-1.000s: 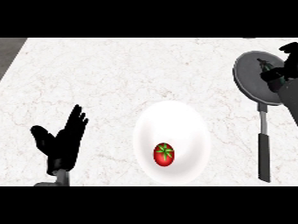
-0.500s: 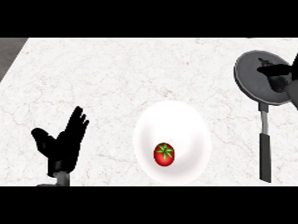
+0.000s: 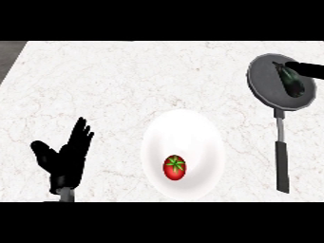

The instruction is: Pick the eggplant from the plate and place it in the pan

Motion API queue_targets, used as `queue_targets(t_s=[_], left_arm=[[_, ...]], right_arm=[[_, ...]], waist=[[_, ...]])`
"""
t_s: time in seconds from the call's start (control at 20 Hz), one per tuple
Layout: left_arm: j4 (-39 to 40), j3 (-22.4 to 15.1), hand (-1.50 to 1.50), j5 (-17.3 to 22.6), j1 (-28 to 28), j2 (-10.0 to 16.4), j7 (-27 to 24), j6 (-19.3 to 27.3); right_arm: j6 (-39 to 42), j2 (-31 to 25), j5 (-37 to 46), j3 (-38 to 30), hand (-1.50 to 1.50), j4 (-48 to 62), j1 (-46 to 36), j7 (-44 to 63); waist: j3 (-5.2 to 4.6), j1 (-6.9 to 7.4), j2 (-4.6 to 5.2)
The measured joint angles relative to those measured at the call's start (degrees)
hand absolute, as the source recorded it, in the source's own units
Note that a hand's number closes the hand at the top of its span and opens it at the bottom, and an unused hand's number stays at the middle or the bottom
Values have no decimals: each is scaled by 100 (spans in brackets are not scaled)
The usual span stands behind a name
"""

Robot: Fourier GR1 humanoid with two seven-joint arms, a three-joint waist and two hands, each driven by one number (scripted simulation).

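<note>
Honestly, the eggplant (image 3: 295, 83) is lying in the far-right pan (image 3: 264, 86) with the right hand (image 3: 317, 70) over it, grip unclear, so pulling away is risking dragging it out; left hand (image 3: 66, 159) idling open.

Upper right of your frame: the eggplant (image 3: 295, 81) lies in the pan (image 3: 265, 83), with your right hand (image 3: 316, 70) reaching in straight-fingered at its far end. Lower centre, a tomato (image 3: 174, 167) sits on the white plate (image 3: 185, 133). Lower left, your left hand (image 3: 66, 159) rests open over the table (image 3: 122, 85).
</note>
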Motion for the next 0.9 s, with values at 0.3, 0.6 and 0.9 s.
queue_targets(t_s=[0.3, 0.6, 0.9], left_arm=[[19, 99, 0, 20, 48, 97, 2, -31], [11, 158, 0, 14, 104, 89, 26, 2], [-118, 214, 0, 14, 220, 128, 89, -46]], right_arm=[[1445, -162, -739, -563, -150, 73, 533, -1073], [2364, -103, -1009, -517, -150, -130, 963, -1452], [2405, 123, -1203, -276, -150, -903, 1574, -1296]], waist=[[-22, -113, -68], [-42, -212, -134], [-49, -269, -164]])
